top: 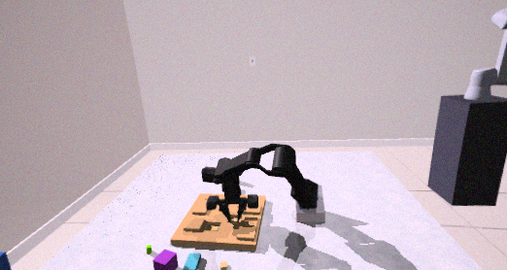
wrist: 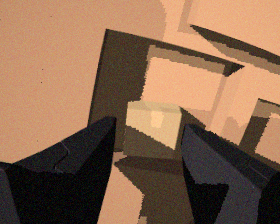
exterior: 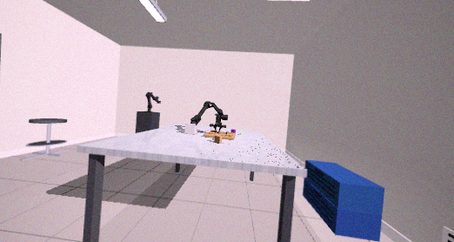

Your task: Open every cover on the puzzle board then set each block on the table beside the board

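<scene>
Black arm arched forward, gripper (top: 234,220) (exterior: 217,131) (wrist: 149,131) pointing down, its two fingers partly open.

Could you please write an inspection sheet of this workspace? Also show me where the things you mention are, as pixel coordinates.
Surface: pale, mottled tabletop (top: 354,179) (exterior: 191,153).
Job's things: wooden puzzle board (top: 219,242) (exterior: 210,136); pale yellow block (wrist: 156,122) in a well.
Clutter: purple cube (top: 165,260) (exterior: 233,131), light-blue block (top: 192,261), small green block (top: 149,250).
Gripper (top: 233,220) (exterior: 217,131) (wrist: 149,131): fingers apart, either side of the yellow block; grip uncertain.
Cables: nothing seen.
Surroundings: blue cabinet (exterior: 358,204), round side table (exterior: 48,121).
</scene>
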`<action>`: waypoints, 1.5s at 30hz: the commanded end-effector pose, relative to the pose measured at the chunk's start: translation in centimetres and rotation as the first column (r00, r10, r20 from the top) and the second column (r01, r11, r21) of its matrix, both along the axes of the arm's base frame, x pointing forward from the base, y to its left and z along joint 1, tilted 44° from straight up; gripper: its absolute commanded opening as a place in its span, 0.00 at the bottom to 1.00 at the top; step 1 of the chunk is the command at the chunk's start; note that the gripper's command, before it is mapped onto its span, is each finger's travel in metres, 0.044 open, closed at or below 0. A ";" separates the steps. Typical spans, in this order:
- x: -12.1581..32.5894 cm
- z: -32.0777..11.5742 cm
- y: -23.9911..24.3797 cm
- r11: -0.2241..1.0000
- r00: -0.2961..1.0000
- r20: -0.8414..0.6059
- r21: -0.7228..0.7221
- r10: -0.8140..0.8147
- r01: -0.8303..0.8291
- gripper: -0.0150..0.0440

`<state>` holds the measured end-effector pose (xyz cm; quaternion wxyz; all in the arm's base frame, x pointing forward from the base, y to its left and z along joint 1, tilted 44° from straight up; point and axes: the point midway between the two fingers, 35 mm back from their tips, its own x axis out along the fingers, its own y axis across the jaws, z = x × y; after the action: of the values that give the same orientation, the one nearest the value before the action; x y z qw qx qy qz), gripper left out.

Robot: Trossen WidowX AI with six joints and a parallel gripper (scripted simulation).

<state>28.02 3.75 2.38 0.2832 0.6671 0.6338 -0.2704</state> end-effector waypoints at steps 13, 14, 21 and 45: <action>0.0 0.2 -0.3 1.000 1.000 0.001 0.000 0.000 0.000 0.39; 0.0 0.3 -0.3 1.000 1.000 0.001 0.000 0.000 0.000 0.39; 0.0 0.9 -1.0 1.000 1.000 -0.001 0.000 -0.001 0.001 0.39; -0.2 3.1 -3.2 1.000 1.000 -0.004 0.004 -0.002 0.002 0.39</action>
<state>27.91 0.90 5.11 0.2779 0.6699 0.6333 -0.2701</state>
